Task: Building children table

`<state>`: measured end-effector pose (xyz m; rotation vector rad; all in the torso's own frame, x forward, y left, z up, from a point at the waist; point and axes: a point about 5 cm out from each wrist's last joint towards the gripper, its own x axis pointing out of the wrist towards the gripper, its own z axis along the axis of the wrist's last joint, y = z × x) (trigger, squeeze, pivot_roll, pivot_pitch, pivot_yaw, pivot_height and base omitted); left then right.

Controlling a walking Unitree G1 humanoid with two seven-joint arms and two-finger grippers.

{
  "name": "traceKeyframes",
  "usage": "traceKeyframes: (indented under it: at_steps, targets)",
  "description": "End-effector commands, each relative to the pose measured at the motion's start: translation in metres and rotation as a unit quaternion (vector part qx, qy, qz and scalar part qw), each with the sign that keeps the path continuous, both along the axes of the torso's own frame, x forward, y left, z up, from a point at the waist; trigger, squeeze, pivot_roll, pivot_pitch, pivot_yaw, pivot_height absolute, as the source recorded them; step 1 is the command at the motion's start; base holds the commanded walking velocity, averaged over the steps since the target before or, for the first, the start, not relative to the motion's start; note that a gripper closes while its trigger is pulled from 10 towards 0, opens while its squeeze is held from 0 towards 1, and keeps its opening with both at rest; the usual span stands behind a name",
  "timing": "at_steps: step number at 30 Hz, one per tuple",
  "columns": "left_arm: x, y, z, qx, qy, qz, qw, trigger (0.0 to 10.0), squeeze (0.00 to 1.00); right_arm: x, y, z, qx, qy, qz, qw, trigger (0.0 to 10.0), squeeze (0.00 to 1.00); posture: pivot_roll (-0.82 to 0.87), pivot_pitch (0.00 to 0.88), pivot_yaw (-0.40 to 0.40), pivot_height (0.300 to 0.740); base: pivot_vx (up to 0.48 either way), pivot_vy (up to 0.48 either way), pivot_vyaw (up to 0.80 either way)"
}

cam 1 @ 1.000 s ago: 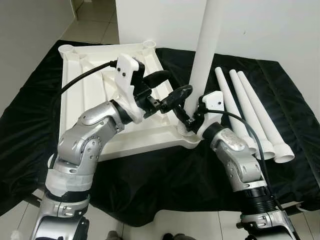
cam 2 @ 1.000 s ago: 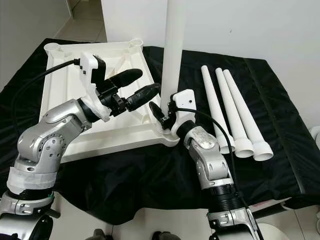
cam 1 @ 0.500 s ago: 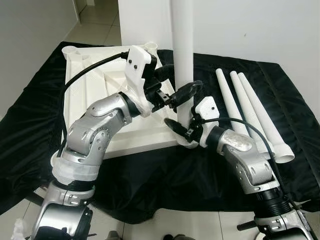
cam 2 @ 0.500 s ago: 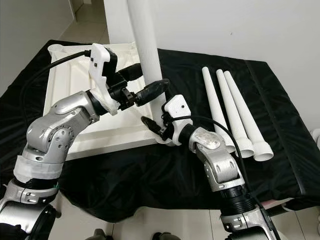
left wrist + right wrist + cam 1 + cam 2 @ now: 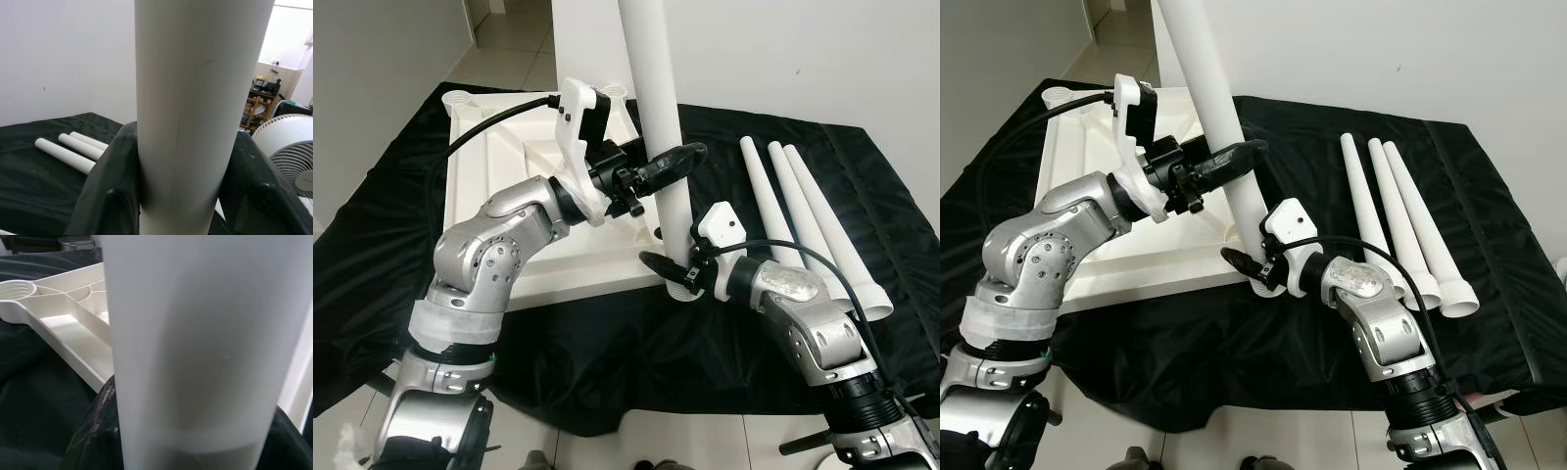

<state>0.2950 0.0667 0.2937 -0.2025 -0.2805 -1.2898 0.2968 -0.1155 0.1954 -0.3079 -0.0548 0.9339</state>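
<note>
An upturned white table top (image 5: 499, 171) lies on a black cloth. At its near right corner stands a white table leg (image 5: 656, 117), its top tilted toward the left and back. My left gripper (image 5: 668, 162) is shut on the leg at mid-height, and its black fingers (image 5: 110, 188) press both sides of the leg (image 5: 190, 98). My right gripper (image 5: 671, 266) is shut on the leg's lower end, just above the corner socket. There, dark fingers (image 5: 93, 431) flank the leg (image 5: 195, 357), with the ribbed table top (image 5: 63, 318) behind.
Three more white legs (image 5: 803, 215) lie side by side on the black cloth (image 5: 607, 333) to the right. A white wall stands right behind the table. The cloth's front edge drops to tiled floor (image 5: 705, 446). A fan (image 5: 288, 147) shows far off.
The leg's top has swung from leaning right to leaning left and back. My left gripper, open beside it a second ago, now clasps it. The right gripper stays at the base.
</note>
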Motion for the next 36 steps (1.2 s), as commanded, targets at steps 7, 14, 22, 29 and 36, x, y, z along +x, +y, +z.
traceKeyframes:
  at_steps: [7, 14, 22, 29, 36]
  targets:
    - [-0.005, 0.002, 0.015, -0.014, -0.03, -0.027, 0.999, 0.0, 0.0, 0.001, 0.0, 0.002, 0.001, -0.001, 0.003, 1.0, 10.0, 0.0, 0.03, 0.07, -0.03, 0.74, 0.0, 0.0, 0.0]
    - [0.001, -0.001, 0.017, 0.005, -0.019, 0.008, 1.0, 10.0, 0.0, 0.005, 0.001, 0.007, 0.023, -0.003, -0.01, 1.0, 10.0, 0.0, 0.04, 0.07, -0.035, 0.74, 0.0, 0.0, 0.0]
    - [0.014, -0.004, 0.018, 0.043, 0.03, 0.036, 0.998, 10.0, 0.0, 0.011, 0.002, 0.015, 0.042, -0.025, -0.033, 0.998, 10.0, 1.0, 0.04, 0.066, -0.036, 0.74, 0.0, 0.0, 0.0]
    - [0.028, -0.006, 0.027, 0.039, 0.053, 0.081, 0.995, 10.0, 0.0, 0.022, 0.003, 0.02, 0.062, -0.038, -0.081, 0.994, 10.0, 0.0, 0.04, 0.062, -0.034, 0.74, 0.0, 0.0, 0.0]
    - [0.038, -0.008, 0.045, 0.01, 0.058, 0.121, 0.991, 10.0, 0.0, 0.033, 0.013, 0.021, 0.088, -0.04, -0.133, 0.986, 10.0, 0.0, 0.04, 0.061, -0.035, 0.74, 0.0, 0.0, 0.0]
